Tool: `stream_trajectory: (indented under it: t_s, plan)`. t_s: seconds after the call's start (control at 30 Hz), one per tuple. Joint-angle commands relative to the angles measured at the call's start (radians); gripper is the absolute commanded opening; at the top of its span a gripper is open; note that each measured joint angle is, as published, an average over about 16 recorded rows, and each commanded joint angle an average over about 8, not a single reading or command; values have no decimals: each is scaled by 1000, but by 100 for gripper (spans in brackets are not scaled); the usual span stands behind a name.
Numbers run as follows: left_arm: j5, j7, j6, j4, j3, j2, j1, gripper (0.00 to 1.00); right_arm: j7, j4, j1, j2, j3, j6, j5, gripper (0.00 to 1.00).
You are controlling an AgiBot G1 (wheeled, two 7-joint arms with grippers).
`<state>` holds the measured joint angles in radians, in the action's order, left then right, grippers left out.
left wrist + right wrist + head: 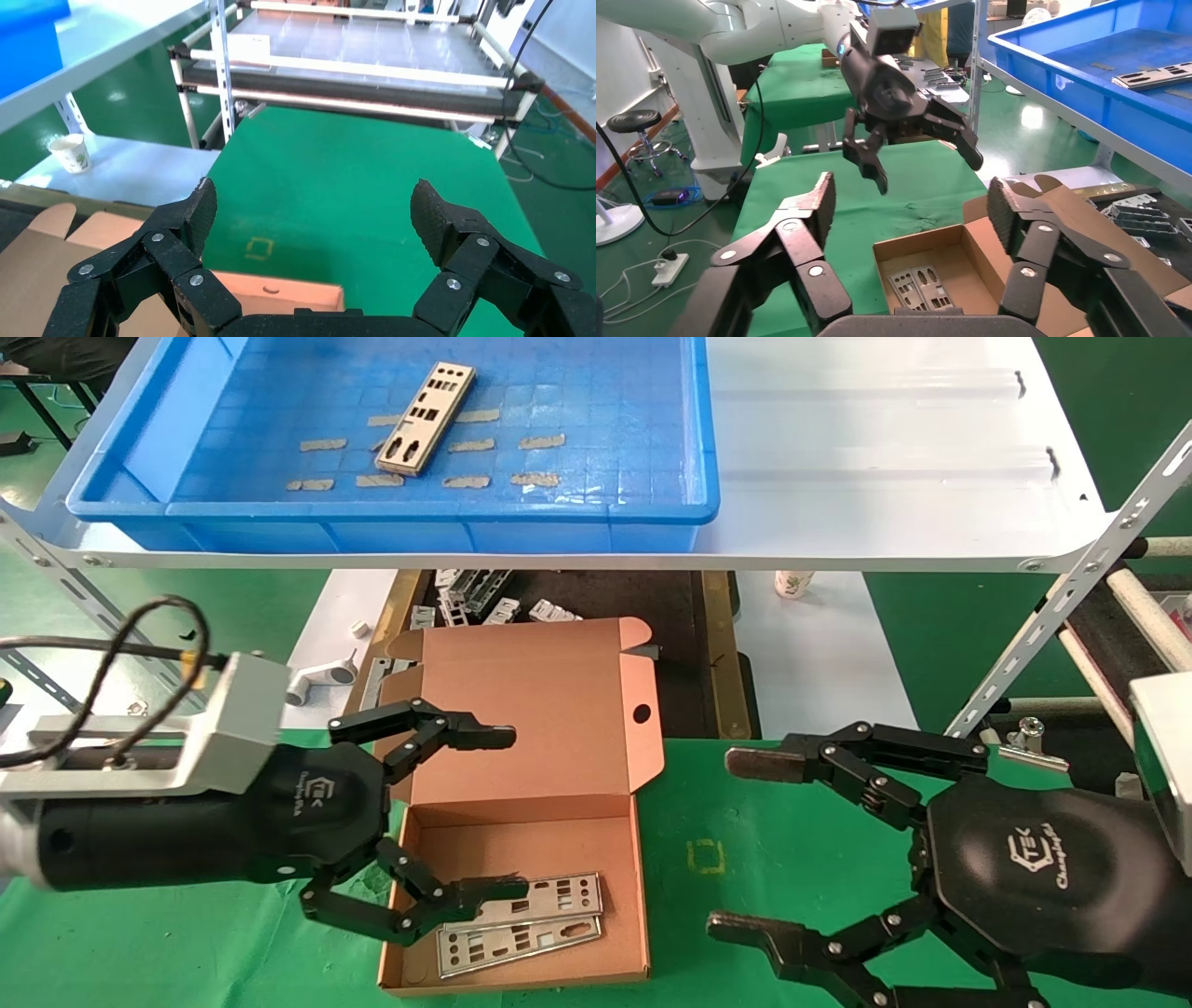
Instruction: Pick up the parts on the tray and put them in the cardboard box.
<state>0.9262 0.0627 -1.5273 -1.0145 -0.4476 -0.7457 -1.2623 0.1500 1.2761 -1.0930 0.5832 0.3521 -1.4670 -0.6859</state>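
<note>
You have two thin punched silver metal plates (521, 924) lying in the small brown cardboard mailer box (521, 822), with one plate (426, 418) in the large blue plastic tray (391, 514) on the shelf behind.

Bright, even overhead light; glare whitens the shelf board (885, 439), shadows are soft, and the views look sharp.

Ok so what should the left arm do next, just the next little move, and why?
Probably lift the left gripper up and away from the cardboard box toward the tray. Its jaws are open and empty above the box, two parts already lie inside, and one part remains on the tray. The right gripper hangs open beside the box.
</note>
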Motion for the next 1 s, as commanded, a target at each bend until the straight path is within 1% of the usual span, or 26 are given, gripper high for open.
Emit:
stream_trajectory:
  t_s: [0.03, 0.7, 1.0]
  plan:
    - [-18, 11, 3, -24, 15, 12, 17, 100, 0, 0, 0, 0, 0, 0, 0, 100]
    - [-190, 121, 30, -262, 163, 131, 182, 100, 0, 0, 0, 0, 0, 0, 0, 100]
    - [-214, 132, 34, -290, 182, 145, 203, 100, 0, 0, 0, 0, 0, 0, 1, 100]
